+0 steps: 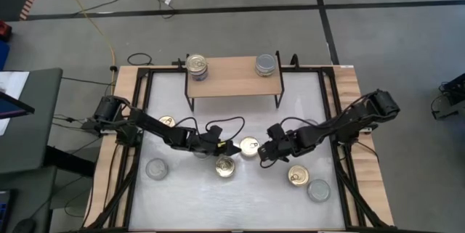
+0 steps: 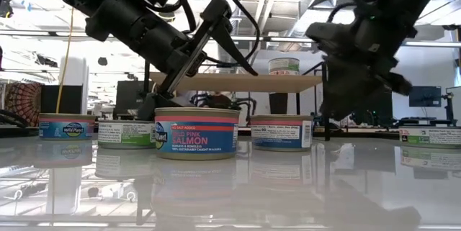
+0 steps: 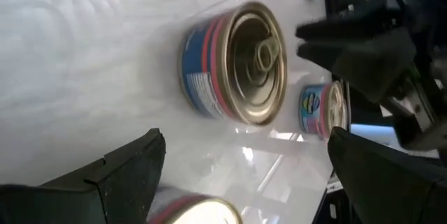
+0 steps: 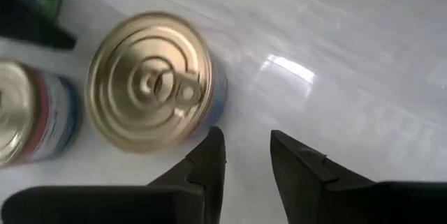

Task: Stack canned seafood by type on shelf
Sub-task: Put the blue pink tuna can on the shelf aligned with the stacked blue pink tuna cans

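The light-wood shelf stands at the table's back. It carries a gold-lidded can at its left end and a silver-lidded can at its right end. A gold pull-tab can sits mid-table between the two arms. My left gripper is wide open just left of it, holding nothing. My right gripper is just right of the can. Its fingers are a narrow gap apart with nothing between them, and the can lies beside them.
More cans lie loose on the white tabletop: gold-lidded ones and silver-lidded ones. In the low view a pink salmon can stands nearest. The shelf's black legs are behind both grippers.
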Motion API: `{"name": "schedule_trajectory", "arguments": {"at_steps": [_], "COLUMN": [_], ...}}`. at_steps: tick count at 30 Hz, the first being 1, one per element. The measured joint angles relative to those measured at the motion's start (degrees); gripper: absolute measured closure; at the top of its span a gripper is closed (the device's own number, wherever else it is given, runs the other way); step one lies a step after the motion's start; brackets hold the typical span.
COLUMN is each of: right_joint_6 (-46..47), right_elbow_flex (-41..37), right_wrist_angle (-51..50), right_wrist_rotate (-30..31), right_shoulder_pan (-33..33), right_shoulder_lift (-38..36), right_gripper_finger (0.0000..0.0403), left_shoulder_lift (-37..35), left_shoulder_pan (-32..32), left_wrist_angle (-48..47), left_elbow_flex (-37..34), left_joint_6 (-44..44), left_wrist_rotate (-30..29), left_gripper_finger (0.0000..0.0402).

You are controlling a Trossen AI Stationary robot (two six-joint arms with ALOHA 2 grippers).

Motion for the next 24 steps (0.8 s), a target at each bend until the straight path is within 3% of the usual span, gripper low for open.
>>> {"name": "schedule_trajectory", "arguments": {"at_steps": [8, 17, 24], "right_joint_6": [0.3, 13.0, 19.3], "right_elbow_flex": [0.1, 0.1, -2.4], "right_wrist_angle": [-6.2, -13.8, -24.8], "right_wrist_rotate": [-0.1, -1.6, 9.1], "right_shoulder_pan": [6.1, 10.7, 12.4], "right_shoulder_lift": [-2.7, -5.0, -17.2], "right_gripper_finger": [0.0264, 0.0266, 0.0265], "left_shoulder_lift": [0.0, 0.0, -0.1], "left_shoulder_pan": [1.5, 4.2, 6.2], "left_wrist_angle": [0.2, 0.3, 0.4], "left_elbow_flex": [0.0, 0.0, 0.0], "left_joint_6": [3.0, 5.9, 8.4], "left_wrist_rotate": [2.6, 6.5, 9.2], "left_gripper_finger": [0.0020, 0.0020, 0.0020]}}
